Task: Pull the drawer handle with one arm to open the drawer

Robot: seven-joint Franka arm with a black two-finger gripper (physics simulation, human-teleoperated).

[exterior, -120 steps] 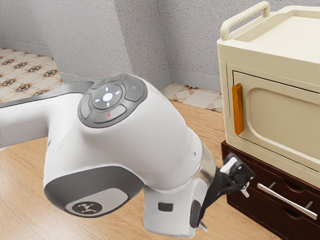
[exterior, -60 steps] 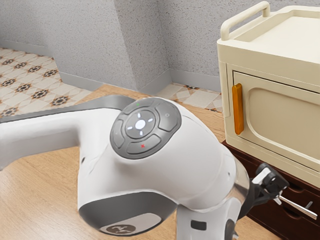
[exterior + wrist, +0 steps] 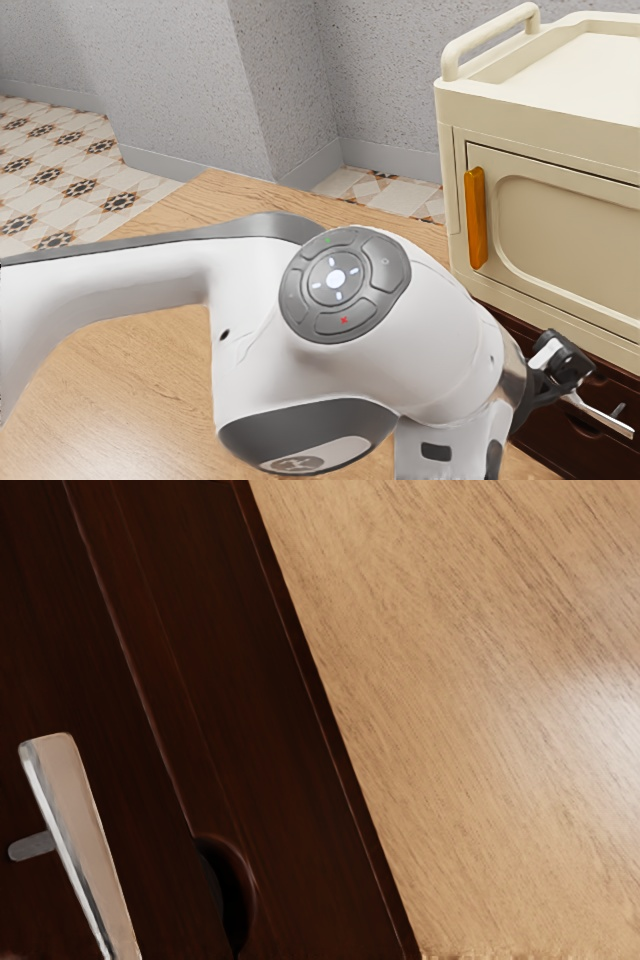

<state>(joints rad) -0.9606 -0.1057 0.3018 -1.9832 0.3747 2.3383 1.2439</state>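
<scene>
Hand [image 3: 574, 382] near silver handle [image 3: 90, 850] – drawer [image 3: 118, 750] shut

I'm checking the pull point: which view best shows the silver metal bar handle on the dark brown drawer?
The wrist view: one end of the silver bar handle and its grey post appear large and uncovered, though the bar runs out of frame. The exterior view shows it smaller, partly behind the black two-finger gripper.

A cream cabinet [image 3: 540, 128] bears an upright orange handle [image 3: 476, 220] near grey walls [image 3: 180, 80].
</scene>
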